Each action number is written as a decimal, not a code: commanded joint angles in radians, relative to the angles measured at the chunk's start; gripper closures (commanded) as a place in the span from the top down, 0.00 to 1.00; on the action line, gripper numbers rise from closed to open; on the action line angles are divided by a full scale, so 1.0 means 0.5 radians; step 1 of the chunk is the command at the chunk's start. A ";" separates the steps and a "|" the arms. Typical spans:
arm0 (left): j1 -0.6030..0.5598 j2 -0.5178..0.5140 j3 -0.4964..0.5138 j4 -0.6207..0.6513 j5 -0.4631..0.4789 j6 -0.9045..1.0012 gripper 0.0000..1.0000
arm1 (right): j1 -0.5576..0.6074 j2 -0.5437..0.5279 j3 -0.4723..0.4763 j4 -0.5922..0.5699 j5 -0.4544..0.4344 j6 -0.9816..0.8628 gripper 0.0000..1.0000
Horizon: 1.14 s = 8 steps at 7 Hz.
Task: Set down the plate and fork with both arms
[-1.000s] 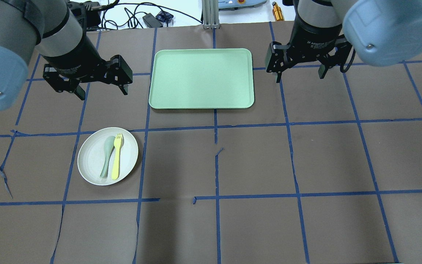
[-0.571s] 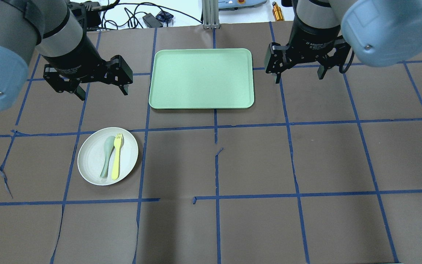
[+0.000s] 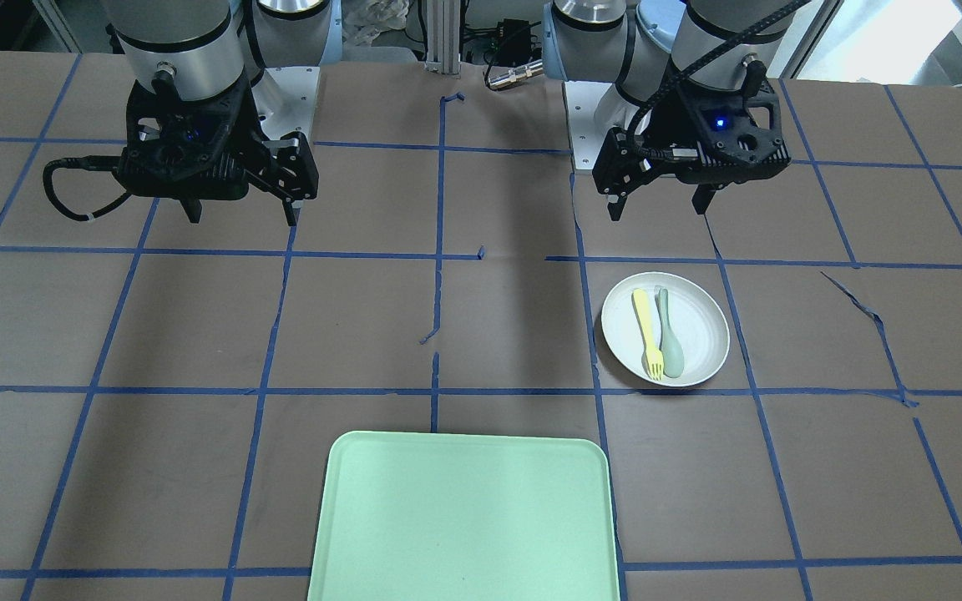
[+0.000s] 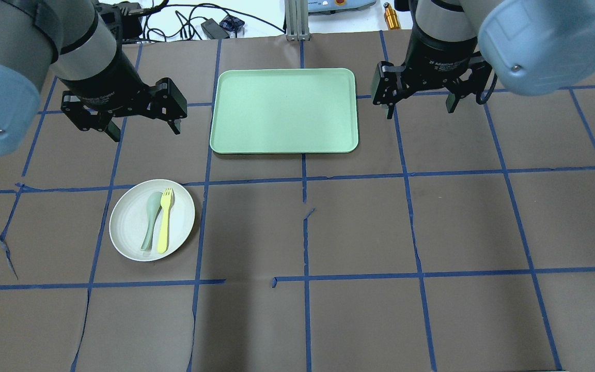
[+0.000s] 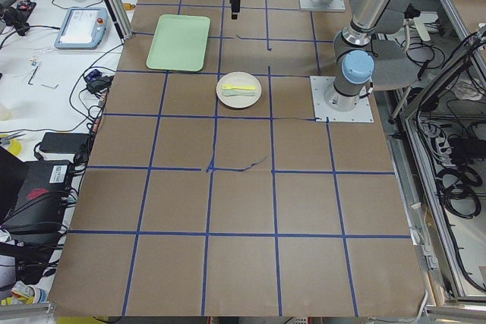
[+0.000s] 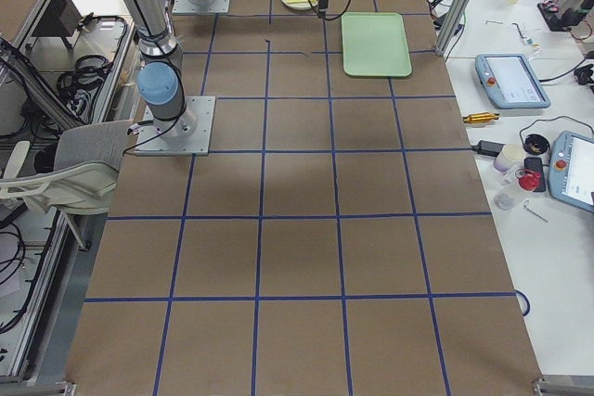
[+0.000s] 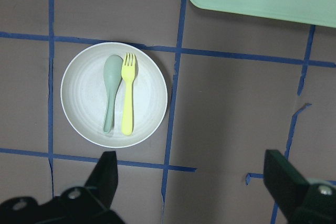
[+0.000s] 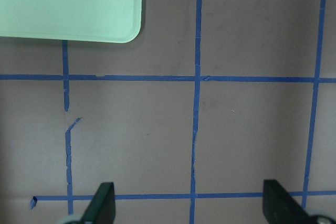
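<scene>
The off-white plate (image 4: 127, 227) lies on the table's left half, with the pale-yellow fork (image 4: 165, 222) and a grey-green spoon (image 4: 150, 219) side by side in it. My left gripper (image 4: 145, 132) is open and empty, hovering beyond the plate, apart from it. The left wrist view shows the plate (image 7: 84, 98), the fork (image 7: 127, 98) and the spoon (image 7: 110, 90) below my open fingers (image 7: 105, 182). My right gripper (image 4: 421, 111) is open and empty, hovering just right of the tray. In the front-facing view the plate (image 3: 702, 334) sits below my left gripper (image 3: 661, 212).
A mint-green rectangular tray (image 4: 283, 111) lies between the two grippers at the far middle of the table. Brown paper with blue tape lines covers the table. Cables and a brass-coloured part (image 4: 391, 16) lie beyond the far edge.
My right gripper has stayed in place, still open. My left gripper, the plate, the fork and the spoon have not visibly moved.
</scene>
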 commanded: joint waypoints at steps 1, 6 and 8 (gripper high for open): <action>0.000 -0.014 0.000 0.000 0.006 0.003 1.00 | -0.001 0.000 0.000 0.001 0.000 -0.003 1.00; 0.784 -0.164 -1.161 1.489 -0.122 0.792 1.00 | 0.002 0.015 0.009 0.010 -0.003 -0.003 1.00; 1.000 -0.283 -1.279 1.497 -0.196 0.947 0.88 | 0.002 0.015 0.009 0.010 -0.003 -0.003 1.00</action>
